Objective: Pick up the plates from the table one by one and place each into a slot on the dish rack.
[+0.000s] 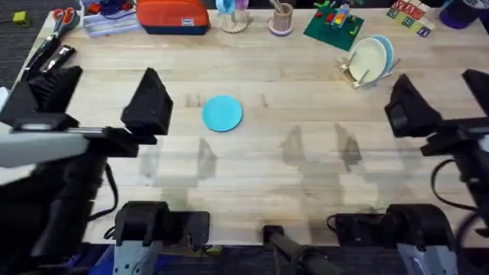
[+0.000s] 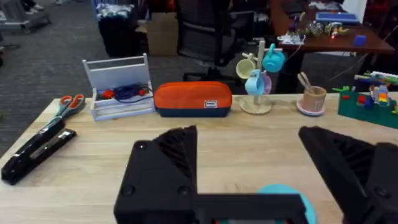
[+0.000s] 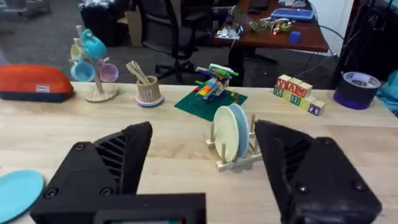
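Turquoise plate (image 1: pixel 222 113) flat on table (image 1: pixel 306 191); cream plate (image 1: pixel 367 58), pale blue plate (image 1: pixel 387 49) upright in dish rack (image 1: pixel 356 74).

Two black arms, each gripper's fingers (image 2: pixel 165 171) ribbed and wedge-shaped (small screws visible), with black cables.

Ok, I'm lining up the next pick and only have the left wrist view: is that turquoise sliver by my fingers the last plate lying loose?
Observer: Yes, the turquoise plate is the only one lying flat on the table.
Operator: Where's the rack?
Observer: The dish rack stands far right, beside the green baseplate.
Operator: Anything in it?
Observer: A cream plate and a pale blue plate, both upright.
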{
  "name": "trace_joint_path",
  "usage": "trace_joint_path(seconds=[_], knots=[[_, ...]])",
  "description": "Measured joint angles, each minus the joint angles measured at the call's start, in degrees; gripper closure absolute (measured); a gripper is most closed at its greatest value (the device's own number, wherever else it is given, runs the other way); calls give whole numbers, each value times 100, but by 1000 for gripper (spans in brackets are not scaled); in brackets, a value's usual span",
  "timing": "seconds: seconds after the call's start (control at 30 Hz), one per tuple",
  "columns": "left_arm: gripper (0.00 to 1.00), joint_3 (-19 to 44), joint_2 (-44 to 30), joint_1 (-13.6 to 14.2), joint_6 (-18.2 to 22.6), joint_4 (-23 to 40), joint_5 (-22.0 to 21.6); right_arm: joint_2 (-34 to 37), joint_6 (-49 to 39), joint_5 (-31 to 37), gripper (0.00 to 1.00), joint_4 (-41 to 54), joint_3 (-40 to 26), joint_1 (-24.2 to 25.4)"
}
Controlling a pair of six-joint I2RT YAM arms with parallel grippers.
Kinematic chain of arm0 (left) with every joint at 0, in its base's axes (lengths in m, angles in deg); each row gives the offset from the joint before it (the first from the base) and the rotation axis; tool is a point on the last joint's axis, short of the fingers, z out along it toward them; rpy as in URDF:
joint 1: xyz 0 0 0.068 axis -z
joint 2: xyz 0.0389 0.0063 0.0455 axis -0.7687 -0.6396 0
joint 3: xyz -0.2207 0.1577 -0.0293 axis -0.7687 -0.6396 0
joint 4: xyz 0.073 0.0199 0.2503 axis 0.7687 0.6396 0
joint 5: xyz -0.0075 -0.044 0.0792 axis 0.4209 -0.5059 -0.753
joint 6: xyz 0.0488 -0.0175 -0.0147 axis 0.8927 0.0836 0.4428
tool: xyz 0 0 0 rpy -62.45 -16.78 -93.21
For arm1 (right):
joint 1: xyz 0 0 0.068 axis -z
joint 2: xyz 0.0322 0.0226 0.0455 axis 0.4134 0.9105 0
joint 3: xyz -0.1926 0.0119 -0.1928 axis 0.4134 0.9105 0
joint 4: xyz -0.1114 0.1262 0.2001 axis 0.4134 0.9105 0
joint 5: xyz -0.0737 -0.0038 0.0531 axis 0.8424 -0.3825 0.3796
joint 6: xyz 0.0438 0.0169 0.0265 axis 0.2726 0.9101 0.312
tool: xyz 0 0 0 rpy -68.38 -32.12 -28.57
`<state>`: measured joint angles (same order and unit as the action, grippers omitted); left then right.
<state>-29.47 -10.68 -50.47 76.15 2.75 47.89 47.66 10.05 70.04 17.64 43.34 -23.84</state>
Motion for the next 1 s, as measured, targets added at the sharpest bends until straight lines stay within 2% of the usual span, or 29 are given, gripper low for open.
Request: trace_joint_path(seconds=[0.17, 0.33, 0.67, 0.7, 1.0], knots=[[7, 665, -696, 0, 0, 173, 0, 415, 2, 0, 9, 509, -677, 0], [7, 1443, -1602, 0, 2, 539, 0, 1134, 0, -4, 9, 890, -1383, 0], [7, 3505, -3648, 0, 19, 2255, 14, 3074, 1, -63, 9, 1573, -2972, 9], [7, 4320, -4402, 0, 19, 2935, 22, 3885, 0, -104, 9, 2024, -3650, 9], [7, 5556, -5703, 0, 20, 4055, 22, 5241, 0, -107, 9, 3150, -4928, 9]])
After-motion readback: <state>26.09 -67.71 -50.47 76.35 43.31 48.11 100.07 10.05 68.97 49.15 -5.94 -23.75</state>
